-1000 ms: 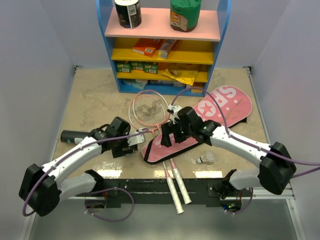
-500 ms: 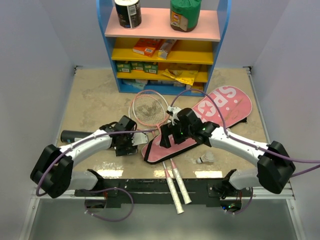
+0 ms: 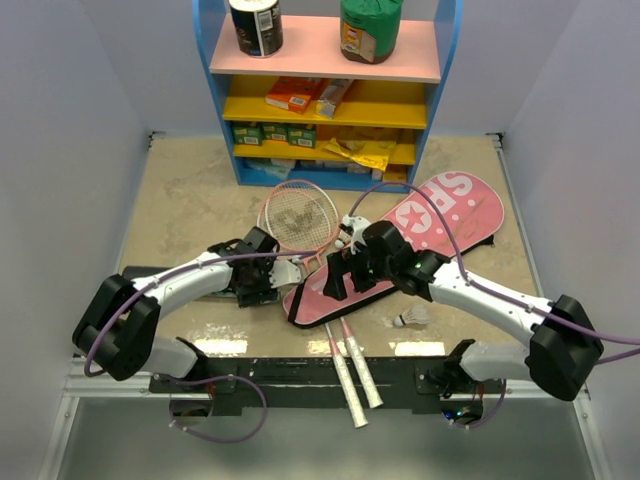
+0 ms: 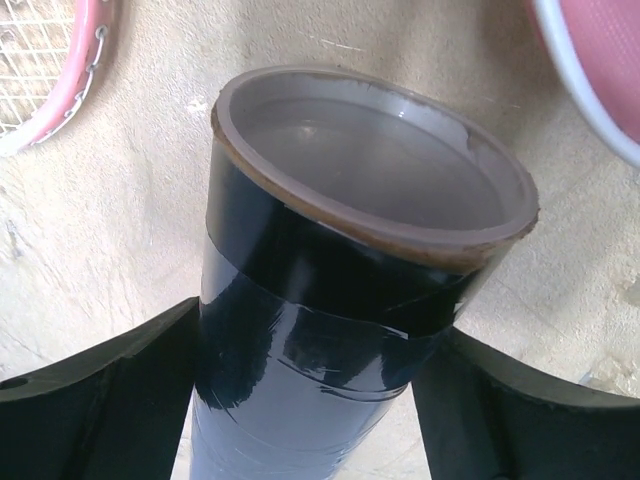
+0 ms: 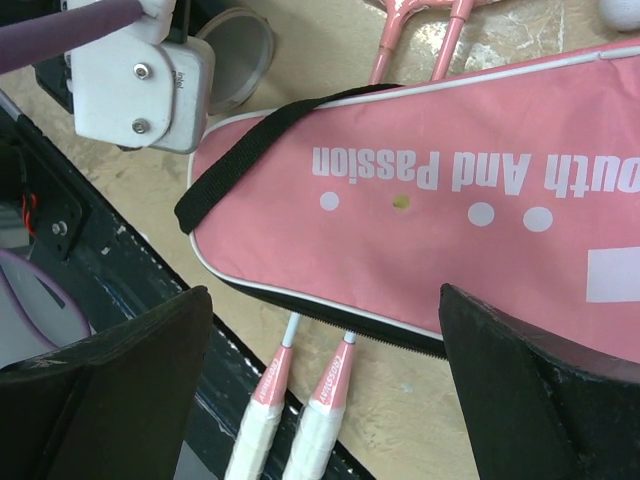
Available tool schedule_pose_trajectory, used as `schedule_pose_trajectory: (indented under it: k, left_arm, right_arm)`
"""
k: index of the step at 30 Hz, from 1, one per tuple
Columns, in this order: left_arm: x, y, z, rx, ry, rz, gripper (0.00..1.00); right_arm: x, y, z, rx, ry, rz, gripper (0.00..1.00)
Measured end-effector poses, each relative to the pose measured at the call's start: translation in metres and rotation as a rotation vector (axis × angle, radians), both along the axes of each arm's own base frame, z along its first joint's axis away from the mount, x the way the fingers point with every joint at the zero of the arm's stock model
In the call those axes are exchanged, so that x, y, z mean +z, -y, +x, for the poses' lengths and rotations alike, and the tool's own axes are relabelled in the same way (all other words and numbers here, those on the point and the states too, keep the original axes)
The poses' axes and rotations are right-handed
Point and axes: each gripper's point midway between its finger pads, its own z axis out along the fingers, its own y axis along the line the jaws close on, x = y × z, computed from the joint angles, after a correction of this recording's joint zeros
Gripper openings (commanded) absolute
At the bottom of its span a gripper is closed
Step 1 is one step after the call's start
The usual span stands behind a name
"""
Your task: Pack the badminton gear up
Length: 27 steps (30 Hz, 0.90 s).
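Pink cloth with white lettering fills the space under the right tool [image 5: 325, 295]. This is the pink bag [image 5: 450, 230], lying flat on the surface [image 3: 190, 190]. The right tool hangs over the bag's narrow end, its two fingers spread wide with nothing held between them. A black strap [image 5: 270, 150] runs across the bag ahead of that tool's left finger. On the near side of the tool, two white handles of the rackets [image 5: 300, 430] stick out side by side from under the bag's dark edge. The pink-rimmed racket heads [image 3: 295, 215] come out from under the bag's other long edge, crossed over each other.

The left tool [image 4: 318, 335] sits just beside the right tool, at the bag's narrow end. It straddles the long black tube [image 4: 300, 280], one finger on each side. The fingers lie close against the tube's wall, but I cannot tell whether they press on it. The tube lies along the surface under this arm. Its open, brown-rimmed mouth reaches past the fingertips and ends near the bag's white-piped edge without touching it.

One white shuttlecock [image 3: 405, 319] rests on the surface on the near side of the right tool, near the bag's edge and apart from it. Far beyond both tools stands the blue-yellow shelf unit [image 3: 215, 100].
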Motion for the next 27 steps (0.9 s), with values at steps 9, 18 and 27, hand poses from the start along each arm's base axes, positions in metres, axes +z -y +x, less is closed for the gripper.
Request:
schedule_pose_trajectory:
  k: [9,18,27]
  left_arm:
    - [0.002,0.002,0.001,0.041,0.01,-0.025,0.05]
    - [0.02,0.005,0.011,0.208,0.068,-0.136,0.23]
    - [0.015,0.006,0.014,0.313,0.066,-0.17,0.46]
  right_arm:
    - [0.002,0.005,-0.005,-0.012,0.001,0.013,0.98]
    - [0.002,0.008,-0.007,-0.021,-0.007,0.005,0.98]
    - [0.0,0.01,-0.01,-0.032,-0.028,-0.002,0.98]
